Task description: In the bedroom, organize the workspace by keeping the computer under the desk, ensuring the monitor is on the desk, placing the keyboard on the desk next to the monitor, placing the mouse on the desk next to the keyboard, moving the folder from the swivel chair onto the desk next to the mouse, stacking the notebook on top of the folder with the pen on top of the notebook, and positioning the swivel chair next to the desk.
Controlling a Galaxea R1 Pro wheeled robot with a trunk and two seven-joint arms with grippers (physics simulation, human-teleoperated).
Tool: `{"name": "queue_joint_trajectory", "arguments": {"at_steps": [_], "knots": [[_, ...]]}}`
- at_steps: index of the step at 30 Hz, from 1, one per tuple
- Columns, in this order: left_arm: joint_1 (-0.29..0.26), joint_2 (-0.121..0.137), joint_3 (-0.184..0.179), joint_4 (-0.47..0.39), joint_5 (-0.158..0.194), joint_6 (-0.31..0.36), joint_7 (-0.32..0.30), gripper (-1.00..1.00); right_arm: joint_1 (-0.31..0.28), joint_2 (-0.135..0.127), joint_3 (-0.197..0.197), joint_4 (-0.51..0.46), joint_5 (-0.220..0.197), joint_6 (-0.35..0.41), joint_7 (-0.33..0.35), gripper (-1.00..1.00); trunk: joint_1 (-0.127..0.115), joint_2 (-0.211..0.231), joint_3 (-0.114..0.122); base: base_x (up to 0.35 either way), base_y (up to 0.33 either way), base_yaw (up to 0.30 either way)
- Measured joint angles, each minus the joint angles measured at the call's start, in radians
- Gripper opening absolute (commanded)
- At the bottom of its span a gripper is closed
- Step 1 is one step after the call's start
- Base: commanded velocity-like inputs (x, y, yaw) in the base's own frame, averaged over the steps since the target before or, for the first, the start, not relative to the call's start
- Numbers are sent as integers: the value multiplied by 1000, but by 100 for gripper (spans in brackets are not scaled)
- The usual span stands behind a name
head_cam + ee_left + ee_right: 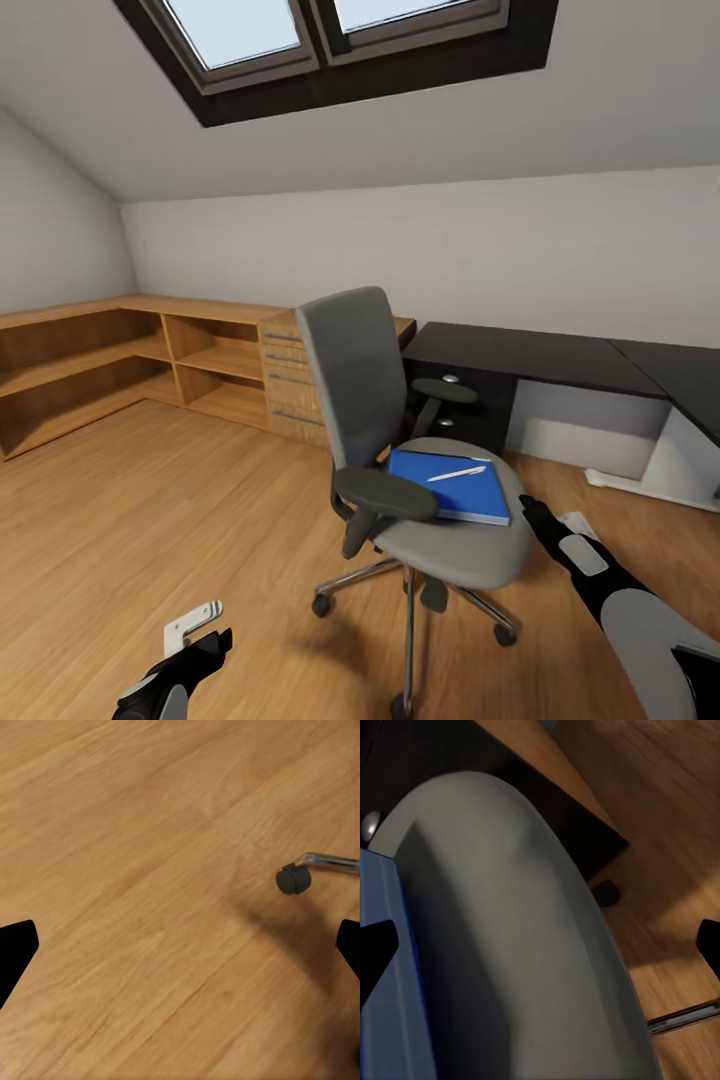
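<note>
Where the head view looks into the attic bedroom, the grey swivel chair (400, 440) carries the flat blue folder (455, 487) with the thin white pen (457, 473) on it, beside the black-topped desk (540, 355). Left wrist view: left gripper (180, 945), tips spread apart, over the light wood floor (135, 832). Right wrist view: right gripper (540, 945), likewise spread, just above the seat.

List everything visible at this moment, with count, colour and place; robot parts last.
swivel chair: one, grey with black armrests and chrome base, centre of floor
folder: one, blue, flat on the chair seat
pen: one, white, lying on the folder
desk: one, black top, white leg, against the far wall behind the chair
wooden shelving: one low run, light wood, along the left corner
skylight: one, dark-framed, in the sloped ceiling
left gripper: open, low over bare floor
right gripper: open, at the seat's edge beside the folder
</note>
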Motion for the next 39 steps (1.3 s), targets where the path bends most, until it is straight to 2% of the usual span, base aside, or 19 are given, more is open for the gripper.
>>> {"name": "queue_joint_trajectory", "arguments": {"at_steps": [9,24,28,31,39], "knots": [[0,0,0,0,1,0,0,100,0,-4,0,1,-1,0,0,100,0,0,0,244,-31,0],[0,-2,-3,0,2,1,1,100,0,-13,-1,2,-1,1,-1,100,0,0,0,116,-5,6],[0,-1,0,-1,2,2,1,100,-1,-15,-3,1,10,1,-4,100,0,0,-2,6,0,137],[0,-1,0,-1,2,2,1,100,0,-14,0,2,-1,1,-1,100,0,0,-5,1,0,193],[0,-1,0,-1,2,2,1,100,0,-13,-2,4,2,1,-1,100,0,0,-13,0,0,199]]}}
